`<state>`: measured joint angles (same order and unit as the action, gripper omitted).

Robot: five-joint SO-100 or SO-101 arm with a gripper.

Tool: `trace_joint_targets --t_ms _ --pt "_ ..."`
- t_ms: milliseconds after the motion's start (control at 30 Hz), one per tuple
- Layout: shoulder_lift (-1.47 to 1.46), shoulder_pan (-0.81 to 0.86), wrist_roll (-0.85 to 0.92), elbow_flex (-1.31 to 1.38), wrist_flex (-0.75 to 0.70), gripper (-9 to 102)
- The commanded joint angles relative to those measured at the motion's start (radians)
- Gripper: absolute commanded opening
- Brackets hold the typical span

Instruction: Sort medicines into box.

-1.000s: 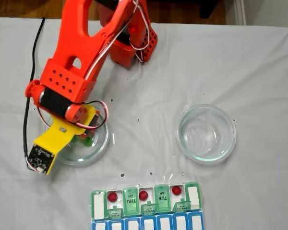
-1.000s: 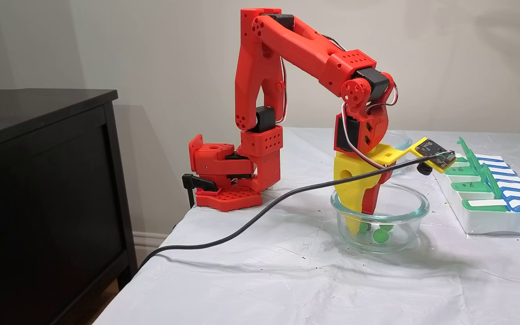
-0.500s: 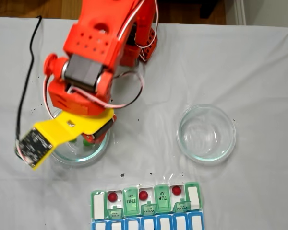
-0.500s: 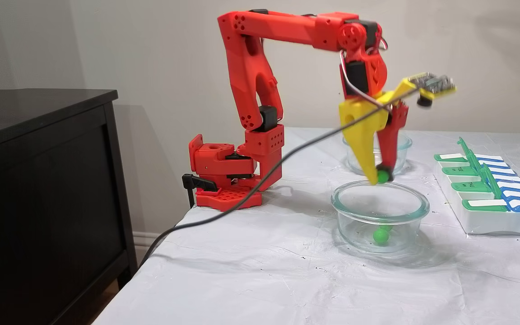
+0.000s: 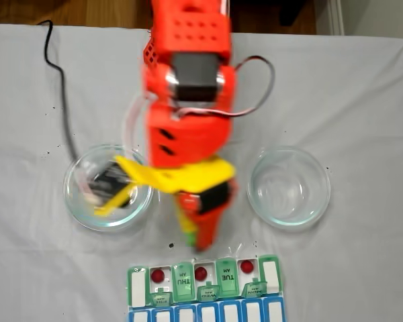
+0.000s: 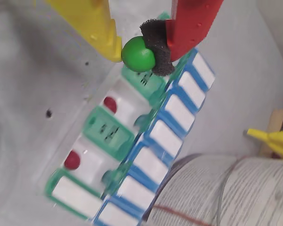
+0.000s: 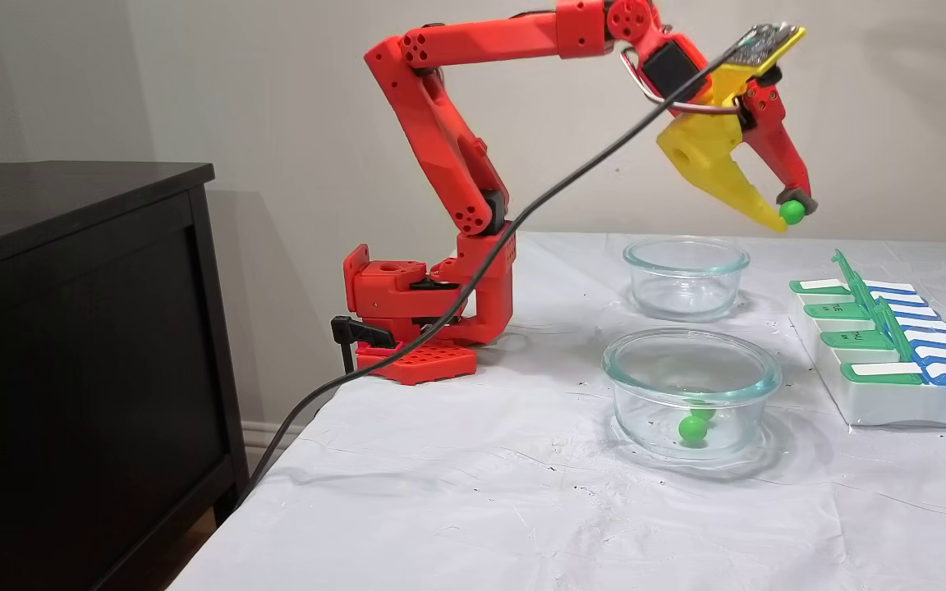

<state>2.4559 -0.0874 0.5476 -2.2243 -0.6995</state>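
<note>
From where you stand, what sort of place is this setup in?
Likely a home room, not a lab: a white cloth over the table, a dark cabinet beside it, and a wood floor past the table's edge.

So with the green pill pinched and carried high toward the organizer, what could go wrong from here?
1. The small round green pill is held only between the yellow finger's tip and the red finger's black foam pad of the gripper; it may slip out.
2. It hangs well above the flat green-and-blue pill organizer; released from there, it would likely bounce out.
3. Three open compartments already hold dark red pills; the narrow cells make a wrong drop easy.
</note>
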Motion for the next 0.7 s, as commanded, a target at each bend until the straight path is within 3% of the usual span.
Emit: trace_joint_targets --t_ms 0,133,667 --pt "0.023 -0.095 -0.095 -0.015 0.166 0" --pt "-0.060 -0.149 -0.153 -0.028 0.291 0" --pt "-0.393 -0.169 -0.190 0.084 0.494 0"
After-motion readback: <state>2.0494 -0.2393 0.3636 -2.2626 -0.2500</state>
